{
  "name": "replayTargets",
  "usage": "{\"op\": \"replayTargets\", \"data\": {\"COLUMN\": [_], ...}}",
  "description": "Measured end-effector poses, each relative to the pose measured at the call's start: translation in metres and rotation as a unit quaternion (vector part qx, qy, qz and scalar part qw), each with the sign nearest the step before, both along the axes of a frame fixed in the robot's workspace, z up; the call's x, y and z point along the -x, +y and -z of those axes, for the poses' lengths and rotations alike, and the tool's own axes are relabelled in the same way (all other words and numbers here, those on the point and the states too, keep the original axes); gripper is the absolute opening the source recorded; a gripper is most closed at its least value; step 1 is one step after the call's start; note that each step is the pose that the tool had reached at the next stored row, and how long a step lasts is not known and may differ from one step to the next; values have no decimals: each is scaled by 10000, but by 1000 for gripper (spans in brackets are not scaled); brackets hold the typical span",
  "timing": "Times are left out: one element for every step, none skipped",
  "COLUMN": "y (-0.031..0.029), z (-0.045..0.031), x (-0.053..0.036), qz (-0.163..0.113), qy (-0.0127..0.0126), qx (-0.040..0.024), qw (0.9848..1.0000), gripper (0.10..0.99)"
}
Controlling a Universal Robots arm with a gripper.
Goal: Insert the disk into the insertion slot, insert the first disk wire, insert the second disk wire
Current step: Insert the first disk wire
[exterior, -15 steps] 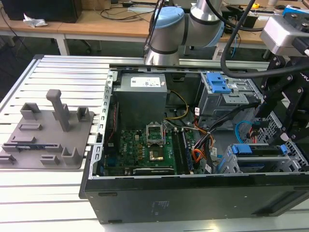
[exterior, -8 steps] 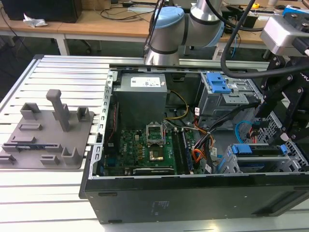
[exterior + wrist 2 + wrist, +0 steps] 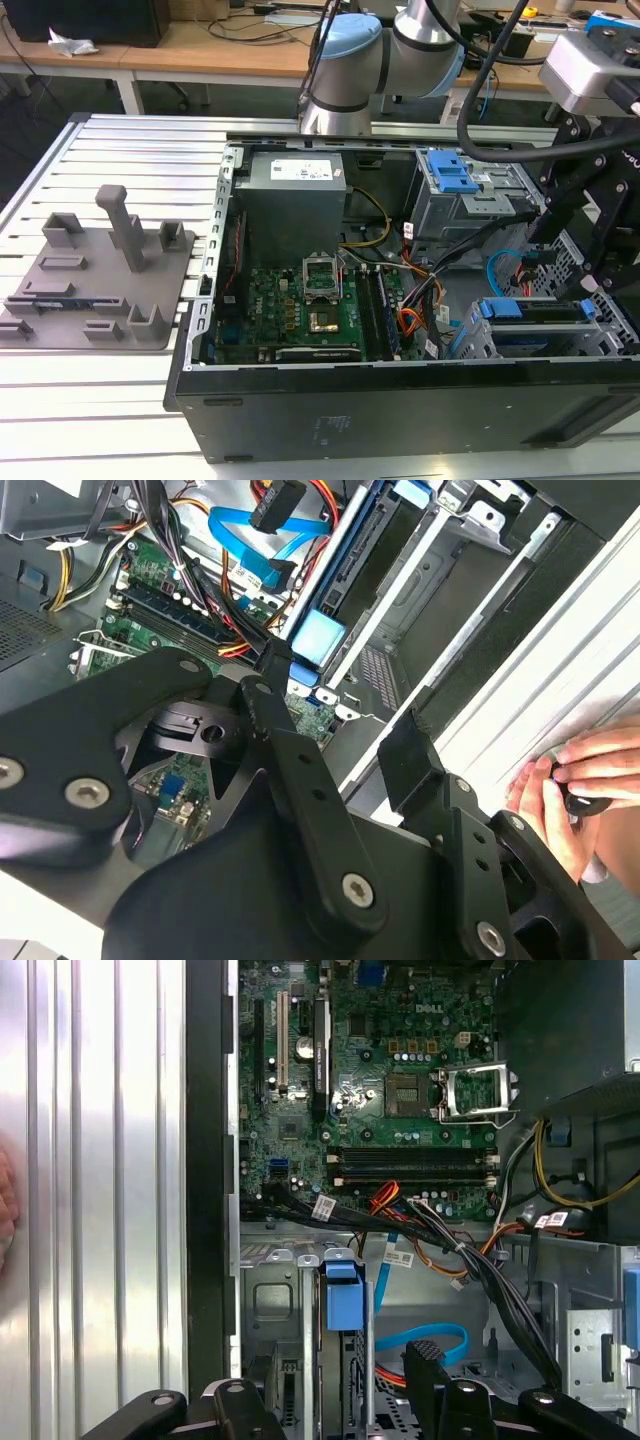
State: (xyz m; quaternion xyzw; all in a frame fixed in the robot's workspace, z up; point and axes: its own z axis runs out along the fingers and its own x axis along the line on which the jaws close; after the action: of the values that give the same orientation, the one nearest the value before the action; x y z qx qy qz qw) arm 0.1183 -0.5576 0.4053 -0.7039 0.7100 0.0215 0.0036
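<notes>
Black gripper (image 3: 340, 705) links sit closest to the lens in both wrist views. Jaws stand well apart with nothing between them, so the gripper holds nothing. It hangs over the case's (image 3: 400, 400) corner at the exterior view's right, above the drive cages.

Disk (image 3: 343, 1300) sits on edge in the slot (image 3: 468, 335), blue carrier tab up, about level with the cage rim as far as I can judge. It looks seated, so the first step reads as done.

First wire (image 3: 322, 500): red-orange bundle loose above the cage, its dark connector hanging free, not mated to the disk.

Second wire (image 3: 430, 1337): light blue loop just beside the first wire, apparently free too. I cannot trace its end.

Judgement: work stands between disk insertion and the first wire. That step calls for a narrow pinch on the small connector, clear of the blue loop and the black cable bundle (image 3: 480, 1270) running past. Then comes a straight push into the disk's port, which I cannot make out.

Person's hands hold a small black object at the slatted table (image 3: 130, 140) some way off from the case wall, apart from the gripper.
</notes>
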Motion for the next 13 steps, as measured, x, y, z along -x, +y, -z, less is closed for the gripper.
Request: {"op": "replayTargets", "data": {"y": [4,7,6,25,64,108,213,274,320,389,444,476,486], "z": [-1,1,1,4,5,4,4,4,5,5,5,6,5], "x": [5,9,8,11,11,12,12,12,12,12,10,10,10], "qz": [0,5,57,79,77,77,74,73,73,73,71,69,65], "qy": [-36,-115,-184,-192,-193,-194,-195,-195,-195,-195,-196,-196,-196], "qx": [27,97,168,214,289,361,499,529,540,559,607,756,917], "qw": [10000,9999,9997,9996,9994,9991,9985,9984,9983,9982,9979,9969,9956], "gripper": [624,624,624,624,624,624,624,624,624,624,624,624,624]}}
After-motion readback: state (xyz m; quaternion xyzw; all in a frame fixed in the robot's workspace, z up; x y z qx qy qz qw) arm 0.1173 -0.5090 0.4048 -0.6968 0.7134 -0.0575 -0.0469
